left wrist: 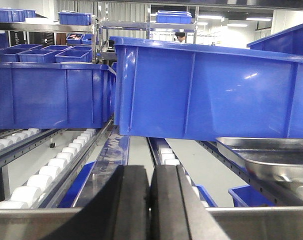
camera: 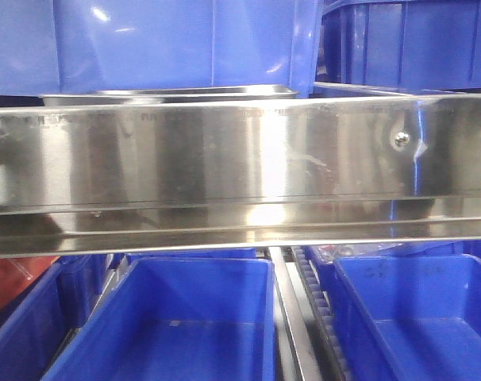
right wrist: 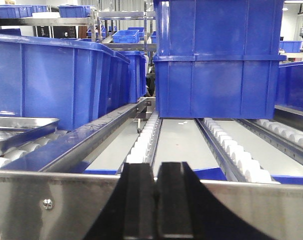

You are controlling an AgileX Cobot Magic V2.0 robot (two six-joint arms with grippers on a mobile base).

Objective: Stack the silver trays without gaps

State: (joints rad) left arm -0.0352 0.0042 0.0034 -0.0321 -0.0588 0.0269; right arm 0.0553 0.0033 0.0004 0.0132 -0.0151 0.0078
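Observation:
One silver tray (camera: 169, 94) shows in the front view as a shiny rim behind the steel rail, under a blue bin. In the left wrist view a silver tray (left wrist: 271, 156) lies on the roller lane at the right, ahead of my left gripper (left wrist: 150, 197). That gripper is shut with nothing between its black fingers. A silver tray (right wrist: 19, 126) rests on rollers at the far left of the right wrist view. My right gripper (right wrist: 156, 197) is shut and empty, well right of that tray. Neither gripper appears in the front view.
A long flat steel rail (camera: 240, 175) with screw heads crosses in front of both grippers. Large blue bins (left wrist: 206, 90) (right wrist: 219, 60) stand on the roller lanes behind the trays. More blue bins (camera: 169, 325) sit on the lower level. White rollers (right wrist: 146, 140) line the lanes.

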